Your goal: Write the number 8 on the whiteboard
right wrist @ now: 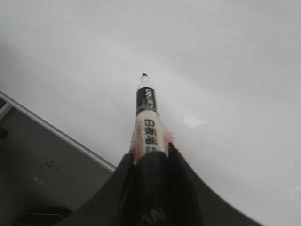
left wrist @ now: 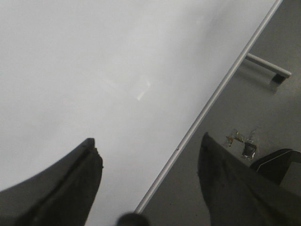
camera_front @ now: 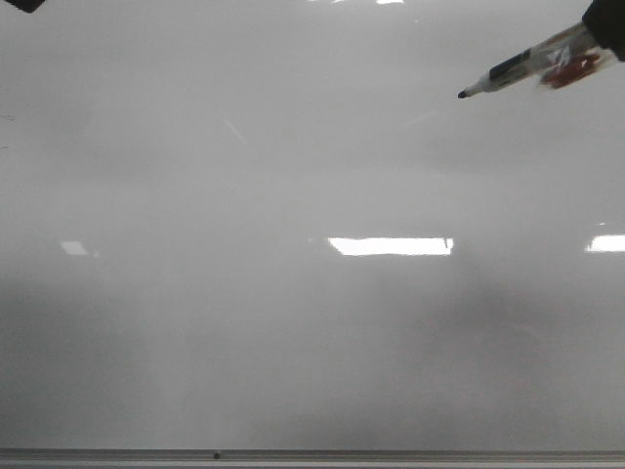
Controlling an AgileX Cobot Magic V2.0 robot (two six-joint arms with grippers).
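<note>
The whiteboard [camera_front: 293, 342] is glossy pale grey and fills the front view, with a thin metal bottom edge [camera_front: 312, 455]. The number 8 is not in view. My right gripper [camera_front: 607, 24] enters at the top right, shut on a black marker [camera_front: 522, 66] with a white and red label. The marker's tip [camera_front: 463, 95] points left over the board; whether it touches I cannot tell. In the right wrist view the right gripper [right wrist: 150, 155] clamps the marker [right wrist: 146, 122] above the whiteboard [right wrist: 225, 56]. My left gripper [left wrist: 147, 140] stands open and empty over the whiteboard [left wrist: 70, 56] near its edge.
Bright rectangular light reflections [camera_front: 391, 246] lie across the board. Beyond the board's metal edge [left wrist: 211, 99] is a grey surface with a metal bracket [left wrist: 268, 70], scraps of tape [left wrist: 242, 141] and a dark object [left wrist: 277, 162]. A dark corner [camera_front: 21, 4] shows at the front view's top left.
</note>
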